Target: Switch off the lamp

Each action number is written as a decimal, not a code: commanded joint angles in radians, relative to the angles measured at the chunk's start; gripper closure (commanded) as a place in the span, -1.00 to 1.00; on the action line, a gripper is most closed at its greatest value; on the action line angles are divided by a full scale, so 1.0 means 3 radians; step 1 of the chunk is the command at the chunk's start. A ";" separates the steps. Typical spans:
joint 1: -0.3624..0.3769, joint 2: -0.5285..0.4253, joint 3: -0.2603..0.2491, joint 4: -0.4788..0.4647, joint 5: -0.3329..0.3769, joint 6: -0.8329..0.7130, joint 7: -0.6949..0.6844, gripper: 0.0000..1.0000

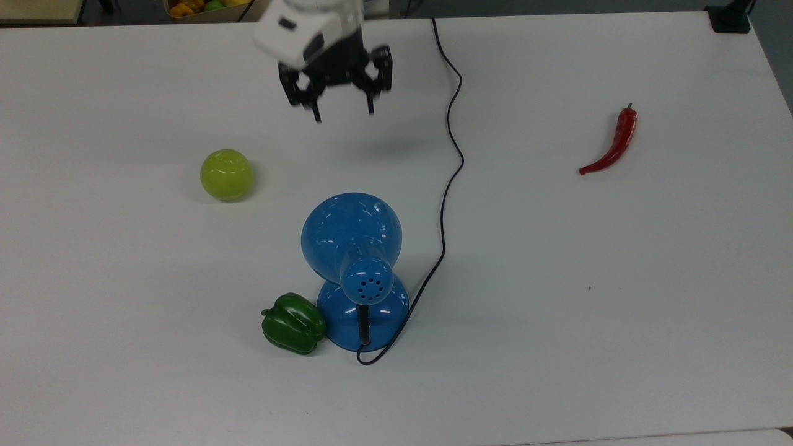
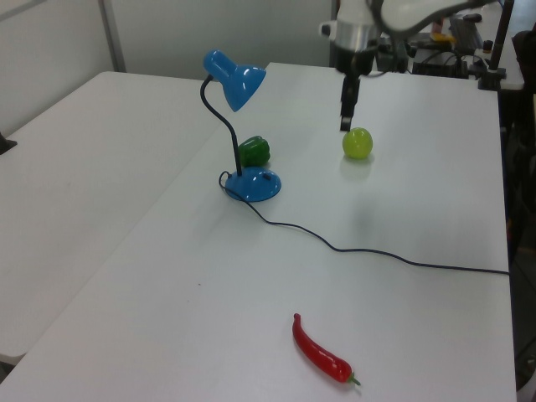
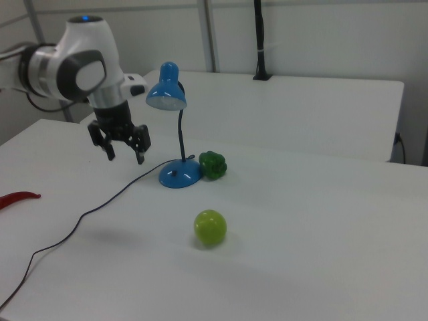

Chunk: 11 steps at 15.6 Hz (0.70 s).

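In the top view my claw [image 1: 342, 113] hangs near the far edge of the white table [image 1: 619, 279], fingers spread wide apart and gripping nothing, touching nothing. The lamp [image 1: 353, 248] stands well apart from me toward the near side, its blue dome shade above its round base, its dark cord [image 1: 449, 186] looping from the base and running up the top view's right of me. A green bell pepper [image 1: 292, 323] touches the base on the top view's left; a lime-green ball [image 1: 227, 174] sits between me and the lamp, off to the top view's left; a red chili [image 1: 612, 144] lies far off at the top view's right. In the left view my claw [image 2: 345, 117] points straight down, raised well off the table and nearer the camera than the green ball [image 2: 358, 143], with the lamp [image 2: 239, 126] well to the left view's left and the chili [image 2: 321, 350] near the front. In the right view my claw [image 3: 125, 152] is plainly splayed and empty, hovering above the cord [image 3: 80, 217], just to the right view's left of the lamp [image 3: 175, 127]; the pepper [image 3: 213, 164] sits beside the base and the ball [image 3: 210, 227] lies nearer the front.
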 commanded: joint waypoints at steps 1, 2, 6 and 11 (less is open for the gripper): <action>0.0004 -0.0422 -0.0016 -0.0084 -0.0040 -0.0335 0.0002 -1.00; 0.0019 -0.0448 -0.0016 -0.0013 -0.0040 -0.0467 0.0012 -1.00; 0.0030 -0.0458 -0.0016 0.0335 -0.0009 -0.0928 0.0283 -1.00; 0.0040 -0.0448 0.0014 0.0391 -0.0004 -0.0877 0.0549 -1.00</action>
